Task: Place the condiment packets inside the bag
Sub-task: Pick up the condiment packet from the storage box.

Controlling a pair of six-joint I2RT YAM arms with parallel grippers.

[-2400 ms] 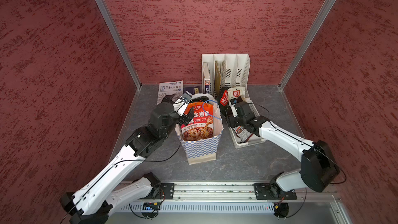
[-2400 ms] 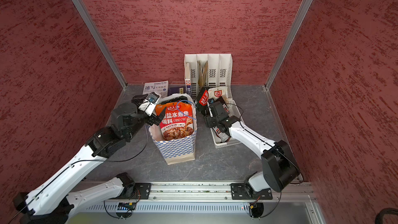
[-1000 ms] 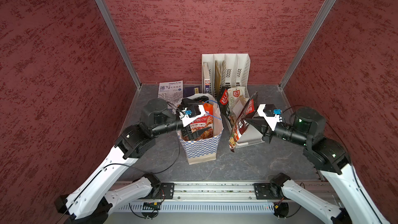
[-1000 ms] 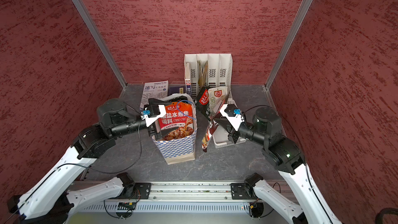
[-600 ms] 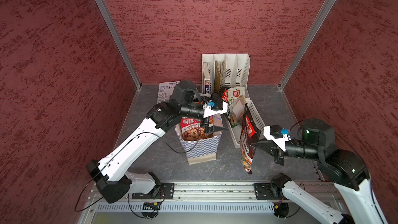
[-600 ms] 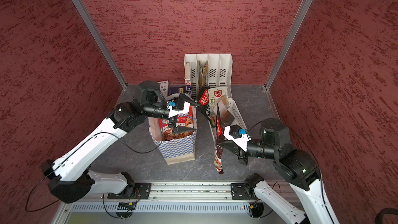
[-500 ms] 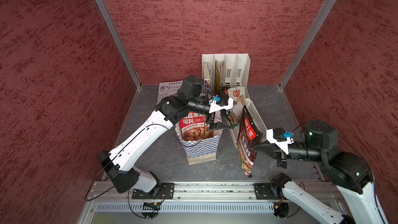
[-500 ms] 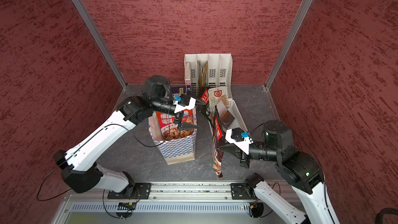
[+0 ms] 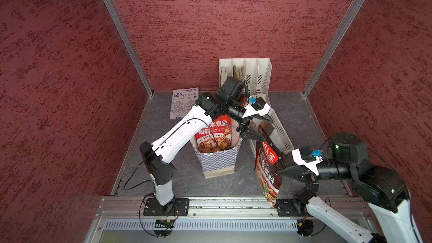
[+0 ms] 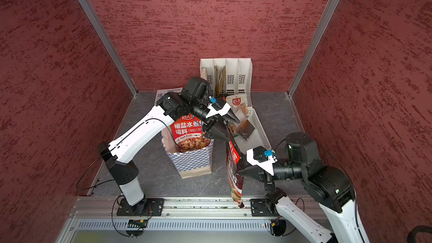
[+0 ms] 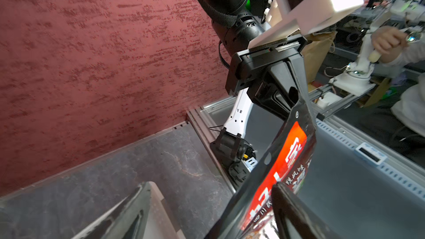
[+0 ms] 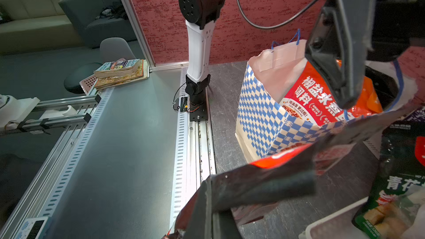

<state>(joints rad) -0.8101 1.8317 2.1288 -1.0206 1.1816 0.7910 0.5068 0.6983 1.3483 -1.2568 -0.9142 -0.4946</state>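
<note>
The left arm [image 9: 177, 134] is rising from its base at 7 o'clock and reaching high across the mouth of the bag [image 9: 219, 160] toward 2 o'clock. The left jaws are standing wide, straddling the top edge of the black-and-red packet [image 9: 266, 167] without pressing on it. The bag is standing upright mid-desk with its mouth open, and an orange packet [image 9: 214, 134] is sticking up past its rim. At the bag's 4 o'clock, well apart from its checkered side, the black-and-red packet is hanging upright. The right jaws are pinching its side edge closed, and the right arm [image 9: 343, 157] is lying level, pointing toward 9 o'clock. The white basket [image 9: 280, 134] is sitting at the bag's 2 o'clock, close behind the hanging packet, with a white packet [image 10: 238, 102] leaning in it. Bare desk [image 9: 301, 118] is lying open at the basket's 3 o'clock and at the bag's 9 o'clock.
</note>
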